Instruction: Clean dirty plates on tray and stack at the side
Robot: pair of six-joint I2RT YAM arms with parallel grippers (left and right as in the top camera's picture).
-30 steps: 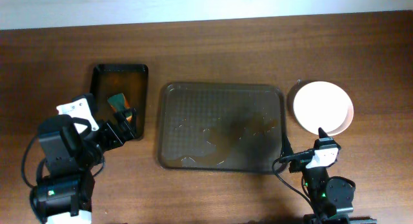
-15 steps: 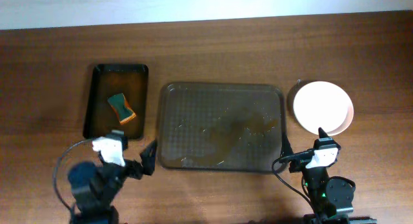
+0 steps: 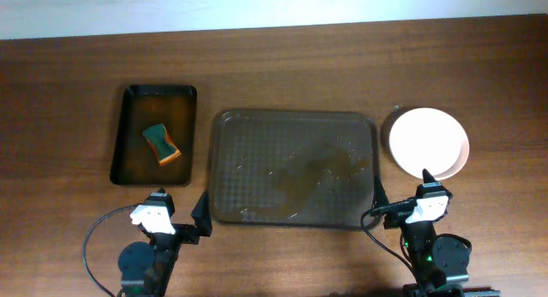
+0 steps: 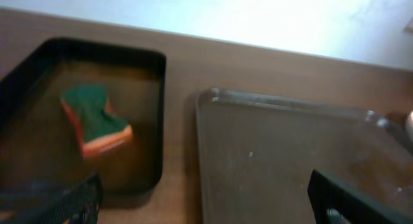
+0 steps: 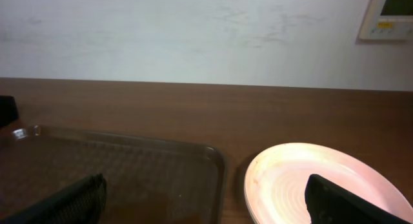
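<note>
The white plates (image 3: 428, 141) sit in a stack on the table right of the tray; the top one is plain white, and it also shows in the right wrist view (image 5: 303, 185). The dark brown tray (image 3: 231, 160) holds no plates, only wet smears; it also shows in the left wrist view (image 4: 271, 159) and the right wrist view (image 5: 129, 166). My left gripper (image 3: 184, 224) is open and empty near the tray's front left corner; its fingers (image 4: 206, 211) are spread wide. My right gripper (image 3: 401, 194) is open and empty (image 5: 206, 208) in front of the plates.
A smaller black tray (image 3: 128, 164) stands left of the brown tray, and a green and orange sponge (image 3: 161, 143) lies in it, also seen in the left wrist view (image 4: 95, 119). A light wall is beyond the table's far edge.
My left arm has drawn back from the black tray toward the table's front edge, leaving the sponge lying in that tray. The right arm has not moved.
</note>
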